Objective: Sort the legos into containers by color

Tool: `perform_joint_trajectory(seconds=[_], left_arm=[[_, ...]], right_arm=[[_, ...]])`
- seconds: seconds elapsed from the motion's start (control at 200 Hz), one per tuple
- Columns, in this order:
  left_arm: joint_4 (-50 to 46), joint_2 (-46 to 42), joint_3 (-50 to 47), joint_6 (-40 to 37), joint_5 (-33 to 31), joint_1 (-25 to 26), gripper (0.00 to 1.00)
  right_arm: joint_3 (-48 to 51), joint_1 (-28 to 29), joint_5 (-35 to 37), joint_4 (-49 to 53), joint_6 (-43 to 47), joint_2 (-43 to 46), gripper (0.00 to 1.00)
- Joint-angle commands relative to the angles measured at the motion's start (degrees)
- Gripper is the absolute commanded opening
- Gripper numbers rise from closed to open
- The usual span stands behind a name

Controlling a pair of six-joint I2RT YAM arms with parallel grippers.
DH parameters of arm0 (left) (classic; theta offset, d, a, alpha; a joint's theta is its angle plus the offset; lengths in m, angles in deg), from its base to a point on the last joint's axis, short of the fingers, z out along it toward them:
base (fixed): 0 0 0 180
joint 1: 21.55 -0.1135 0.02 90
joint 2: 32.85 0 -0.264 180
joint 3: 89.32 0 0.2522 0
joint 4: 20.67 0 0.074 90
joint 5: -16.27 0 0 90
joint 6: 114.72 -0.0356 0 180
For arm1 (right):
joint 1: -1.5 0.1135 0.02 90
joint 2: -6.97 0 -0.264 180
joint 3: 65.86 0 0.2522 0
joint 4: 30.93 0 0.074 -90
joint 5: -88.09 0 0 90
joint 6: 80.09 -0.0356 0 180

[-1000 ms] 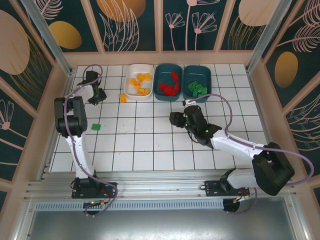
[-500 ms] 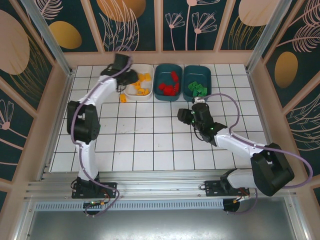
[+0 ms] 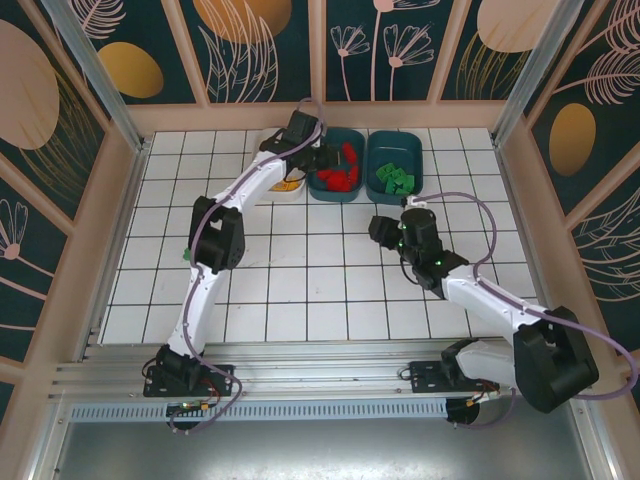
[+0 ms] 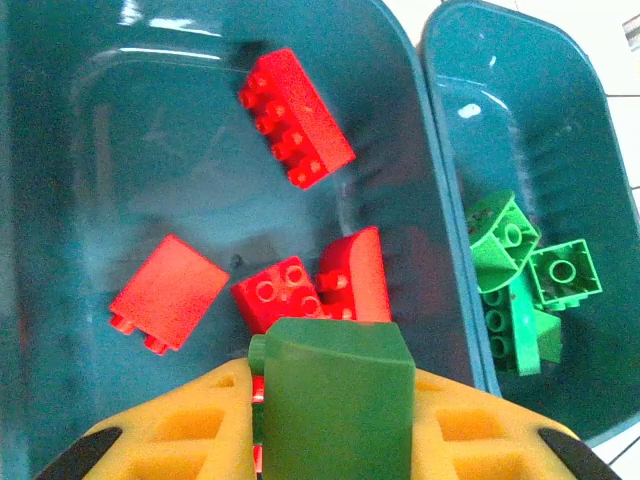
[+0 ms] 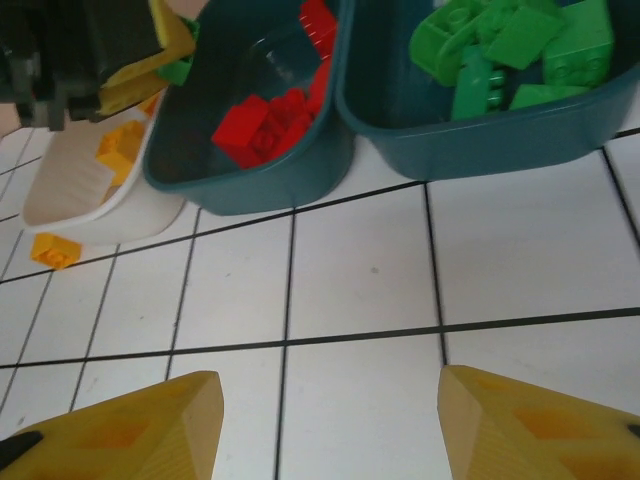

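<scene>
Green lego (image 4: 335, 365) – clamped in L gripper (image 4: 338, 405) – over red-brick bin (image 4: 60, 200).

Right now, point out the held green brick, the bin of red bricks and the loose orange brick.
green brick (image 4: 335, 395): left wrist view, its front face.
bin of red bricks (image 4: 130, 160): left wrist view, bare floor.
loose orange brick (image 5: 55, 250): right wrist view, its top.

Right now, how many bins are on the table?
3, side by side: white bin left, middle teal bin with red legos, right teal bin with green legos.
</scene>
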Motion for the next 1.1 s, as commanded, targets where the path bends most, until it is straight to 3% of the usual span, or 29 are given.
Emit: perform_joint_trajectory(seconds=[0.0, 0.305, 0.661, 0.696, 0.771, 0.901, 1.006, 1.096], left_arm=[[3.2, 0.3, 4.0, 0.7, 4.8, 3.9, 0.23], [11.2, 8.2, 10.9, 6.2, 10.9, 9.4, 0.25], [14.0, 12.3, 14.9, 8.8, 10.4, 9.8, 0.28], [14.1, 12.6, 15.1, 8.9, 10.3, 9.8, 0.31], [14.1, 12.8, 15.5, 9.1, 10.0, 9.7, 0.52], [14.2, 10.9, 17.0, 7.9, 10.3, 9.7, 0.74], [13.9, 7.5, 16.8, 5.5, 9.5, 9.8, 0.83], [12.2, 3.9, 15.6, 3.1, 7.0, 9.6, 0.85]], right_arm=[[2.6, -3.5, 1.3, 1.3, -0.7, 2.0, 0.59], [5.1, -12.0, -1.0, 4.0, -1.0, 8.1, 0.59], [5.6, -13.6, -2.4, 5.5, -0.5, 12.6, 0.59], [5.7, -13.6, -2.4, 5.4, -0.5, 12.6, 0.59], [6.0, -13.6, -2.9, 5.2, -0.5, 12.7, 0.6], [5.9, -13.6, -3.8, 4.9, -0.6, 12.7, 0.6], [5.7, -13.6, -4.2, 4.5, -0.6, 12.7, 0.6], [5.5, -13.5, -4.5, 4.6, -0.6, 13.0, 0.6]])
